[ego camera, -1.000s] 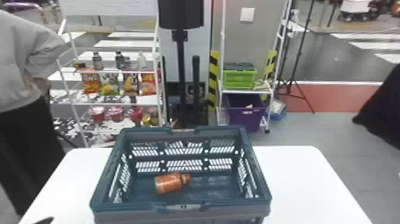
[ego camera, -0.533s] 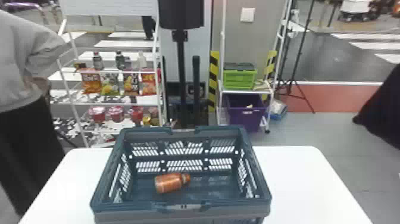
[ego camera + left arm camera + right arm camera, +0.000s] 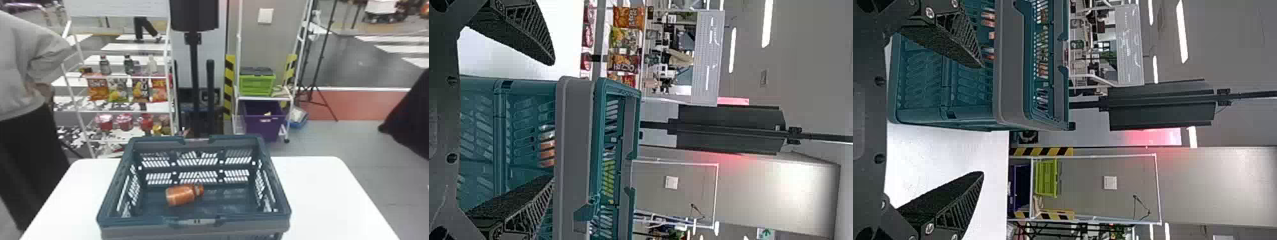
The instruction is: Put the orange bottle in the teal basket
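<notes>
Orange bottle (image 3: 180, 195) is in the teal basket (image 3: 140, 220), lying on its side on the basket floor. It sits a bit left of centre, cap end to our right and angled slightly away from us. We see it clear of the side walls. Basket is upright on the white desk (image 3: 322, 198), open top up, its long side facing us.

Left wrist view: left claw (image 3: 553, 120) has its fingers wide apart, one seen against the basket, the other against the desk. We can see orange from the bottle through the basket slats. Right wrist view: right claw (image 3: 983, 119) likewise spread wide, one finger seen against the basket, the other against the desktop. Can't tell if either claw touches the basket.

Beyond the desk: snack bags (image 3: 140, 88) on a rack to our left; green crate (image 3: 257, 85) above a purple bin (image 3: 263, 126) on our right.
</notes>
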You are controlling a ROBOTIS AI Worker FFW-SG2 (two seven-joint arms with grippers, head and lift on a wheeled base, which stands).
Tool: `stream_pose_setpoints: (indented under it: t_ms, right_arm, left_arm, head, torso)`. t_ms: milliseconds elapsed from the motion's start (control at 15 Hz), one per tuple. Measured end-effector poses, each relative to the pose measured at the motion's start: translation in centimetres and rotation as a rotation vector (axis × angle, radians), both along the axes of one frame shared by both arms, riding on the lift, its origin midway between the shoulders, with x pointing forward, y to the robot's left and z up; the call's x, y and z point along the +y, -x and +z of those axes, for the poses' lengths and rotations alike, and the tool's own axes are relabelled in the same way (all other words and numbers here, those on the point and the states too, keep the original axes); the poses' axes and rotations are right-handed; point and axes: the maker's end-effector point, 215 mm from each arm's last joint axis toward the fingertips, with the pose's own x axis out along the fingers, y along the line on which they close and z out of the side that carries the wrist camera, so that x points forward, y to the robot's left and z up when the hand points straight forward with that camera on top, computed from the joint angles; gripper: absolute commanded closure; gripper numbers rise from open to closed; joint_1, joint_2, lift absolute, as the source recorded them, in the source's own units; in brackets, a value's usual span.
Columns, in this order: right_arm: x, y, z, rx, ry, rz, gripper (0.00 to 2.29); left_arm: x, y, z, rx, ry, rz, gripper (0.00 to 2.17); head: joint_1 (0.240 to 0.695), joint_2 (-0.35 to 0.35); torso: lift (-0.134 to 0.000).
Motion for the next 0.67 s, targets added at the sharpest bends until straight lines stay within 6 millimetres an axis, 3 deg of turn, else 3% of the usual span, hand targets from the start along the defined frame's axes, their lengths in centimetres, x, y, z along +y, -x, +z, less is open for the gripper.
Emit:
stream_pose_setpoints:
  t_ms: [667]
  right_arm:
    - [-0.08,0.05,-0.27,0.005,0.002,0.000,0.13]
  left_arm:
    - [-0.30,-0.02,-0.67,0.006,0.009,0.012,0.08]
  head:
    - [0.499,0.000]
  torso:
    - [0.000]
